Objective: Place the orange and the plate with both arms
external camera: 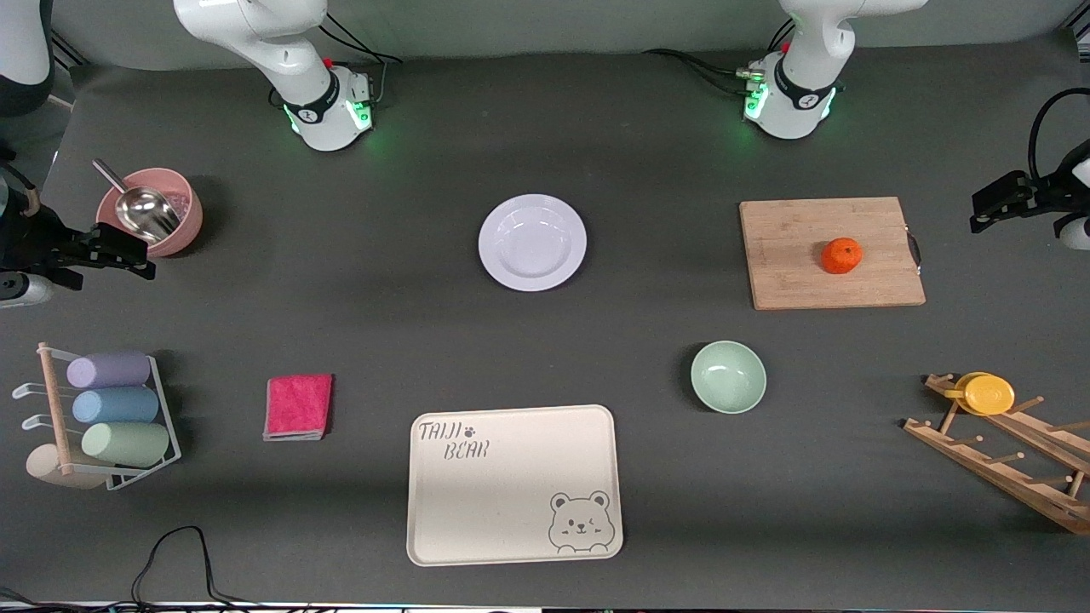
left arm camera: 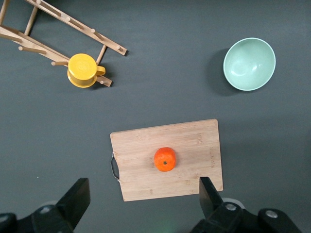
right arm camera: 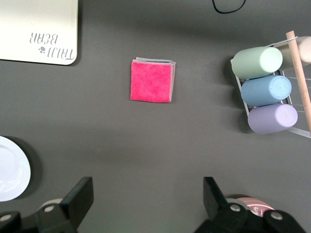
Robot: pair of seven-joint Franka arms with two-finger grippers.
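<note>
The orange (external camera: 841, 255) sits on a wooden cutting board (external camera: 792, 272) toward the left arm's end of the table. It also shows in the left wrist view (left arm camera: 164, 159). The white plate (external camera: 490, 243) lies on the table between the two arm bases, and its edge shows in the right wrist view (right arm camera: 24, 170). My left gripper (external camera: 988, 209) is open and empty, held high beside the board (left arm camera: 144, 187). My right gripper (external camera: 128, 254) is open and empty, held high beside a pink bowl (right arm camera: 146, 187).
A mint-green bowl (external camera: 728, 376) and a cream bear tray (external camera: 511, 485) lie nearer the camera. A pink cloth (external camera: 298, 406), a rack of pastel cups (external camera: 111, 409) and the pink bowl with a metal scoop (external camera: 183, 221) are at the right arm's end. A wooden rack holds a yellow cup (external camera: 988, 394).
</note>
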